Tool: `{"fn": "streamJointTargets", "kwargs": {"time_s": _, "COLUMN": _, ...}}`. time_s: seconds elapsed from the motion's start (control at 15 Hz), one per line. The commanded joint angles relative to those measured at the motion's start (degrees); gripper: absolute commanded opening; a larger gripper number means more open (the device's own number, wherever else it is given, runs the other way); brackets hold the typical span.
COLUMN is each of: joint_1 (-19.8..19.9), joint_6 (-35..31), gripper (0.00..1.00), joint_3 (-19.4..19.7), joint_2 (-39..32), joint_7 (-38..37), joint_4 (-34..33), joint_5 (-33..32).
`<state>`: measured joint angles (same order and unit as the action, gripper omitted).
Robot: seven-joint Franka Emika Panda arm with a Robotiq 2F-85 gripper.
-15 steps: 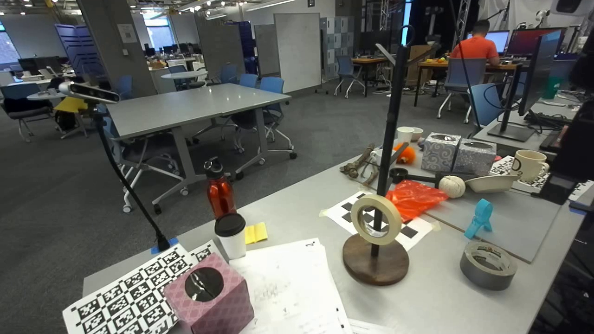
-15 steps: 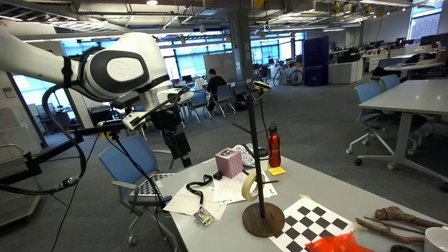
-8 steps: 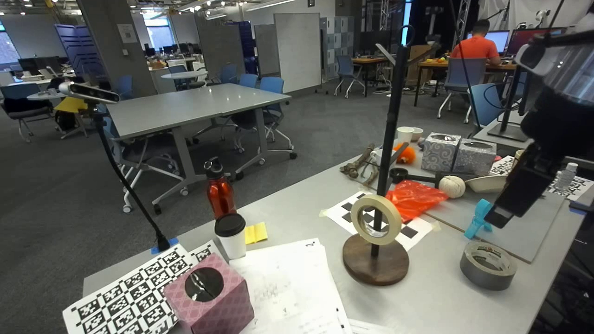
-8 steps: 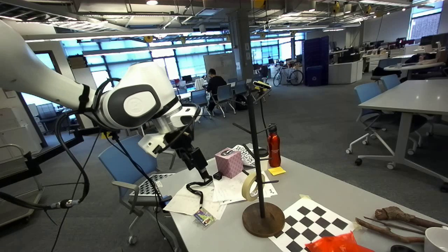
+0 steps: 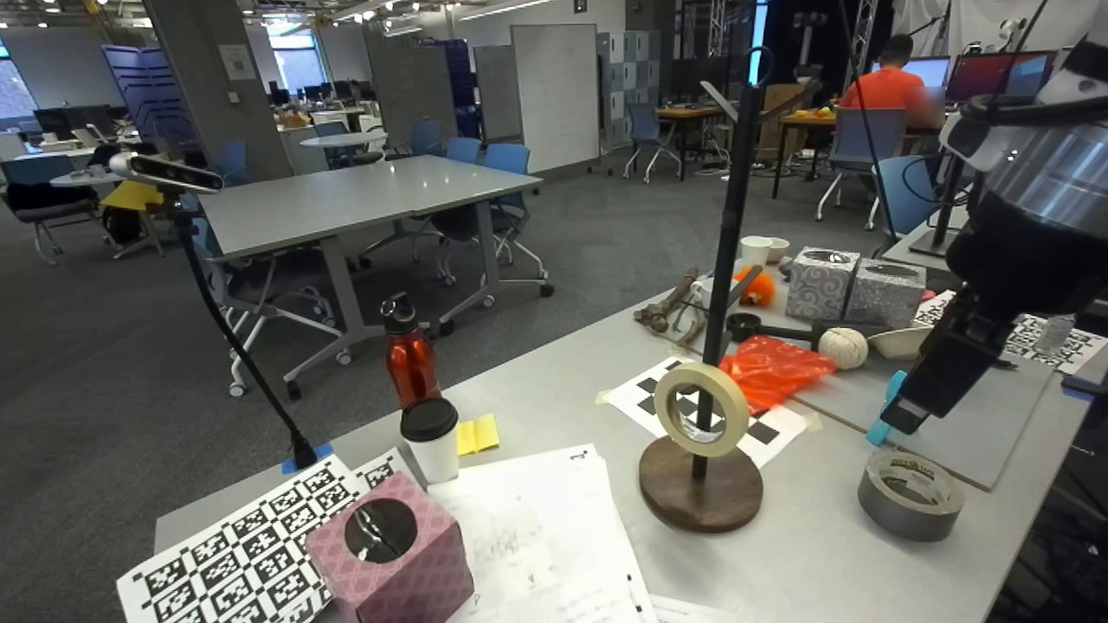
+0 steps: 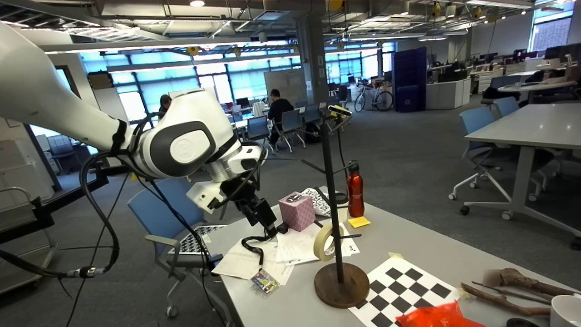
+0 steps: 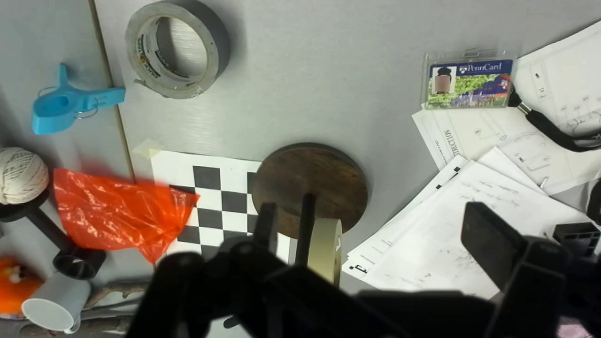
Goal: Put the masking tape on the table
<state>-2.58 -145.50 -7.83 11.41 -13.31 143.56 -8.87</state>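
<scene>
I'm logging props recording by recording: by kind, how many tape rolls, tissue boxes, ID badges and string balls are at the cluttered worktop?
Tape rolls: 2 (masking tape, duct tape)
Tissue boxes: 3 (pink box, swirled box, speckled box)
ID badge: 1
String ball: 1
Total: 7

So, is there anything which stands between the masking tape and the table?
Yes, the stand. The masking tape hangs on it, above the round brown base. The tape would probably have to come off and pass clear of that base before reaching the table.

Dark carpet (image 5: 597, 229), blue chairs (image 5: 508, 158) beside grey desk (image 5: 363, 199), bright windows (image 6: 177, 76)
</scene>
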Motion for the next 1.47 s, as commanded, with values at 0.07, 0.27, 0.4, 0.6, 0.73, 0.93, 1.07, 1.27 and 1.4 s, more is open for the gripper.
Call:
{"fn": "streamJointTargets", "kwargs": {"time_s": 0.07, "joint_1": 0.1, "joint_6": -1.3, "gripper": 1.00, "joint_3": 0.0, "joint_2": -1.4, "joint_7": -0.6, "joint_4": 0.0, "joint_5": -0.5}}
{"fn": "streamJointTargets", "kwargs": {"time_s": 0.27, "joint_1": 0.3, "joint_6": -5.9, "gripper": 1.00, "joint_3": 0.1, "joint_2": -4.3, "joint_7": -0.7, "joint_4": 0.3, "joint_5": -1.5}}
{"fn": "streamJointTargets", "kwargs": {"time_s": 0.4, "joint_1": 0.5, "joint_6": -9.1, "gripper": 1.00, "joint_3": 0.0, "joint_2": -6.4, "joint_7": -1.2, "joint_4": 0.3, "joint_5": -3.0}}
{"fn": "streamJointTargets", "kwargs": {"time_s": 0.6, "joint_1": 0.8, "joint_6": -12.8, "gripper": 1.00, "joint_3": 0.6, "joint_2": -9.6, "joint_7": -2.5, "joint_4": -0.2, "joint_5": -6.3}}
{"fn": "streamJointTargets", "kwargs": {"time_s": 0.73, "joint_1": 1.0, "joint_6": -14.9, "gripper": 1.00, "joint_3": 1.5, "joint_2": -11.5, "joint_7": -3.9, "joint_4": -0.8, "joint_5": -9.0}}
{"fn": "streamJointTargets", "kwargs": {"time_s": 0.93, "joint_1": 1.9, "joint_6": -17.0, "gripper": 1.00, "joint_3": 2.9, "joint_2": -14.0, "joint_7": -6.7, "joint_4": -2.0, "joint_5": -14.1}}
{"fn": "streamJointTargets", "kwargs": {"time_s": 1.07, "joint_1": 2.1, "joint_6": -18.0, "gripper": 1.00, "joint_3": 3.9, "joint_2": -15.4, "joint_7": -8.2, "joint_4": -2.9, "joint_5": -16.5}}
{"fn": "streamJointTargets", "kwargs": {"time_s": 1.27, "joint_1": 1.9, "joint_6": -18.3, "gripper": 1.00, "joint_3": 5.0, "joint_2": -17.0, "joint_7": -10.2, "joint_4": -4.5, "joint_5": -18.2}}
{"fn": "streamJointTargets", "kwargs": {"time_s": 1.4, "joint_1": 1.8, "joint_6": -17.2, "gripper": 1.00, "joint_3": 4.6, "joint_2": -15.5, "joint_7": -7.7, "joint_4": -2.8, "joint_5": -16.0}}
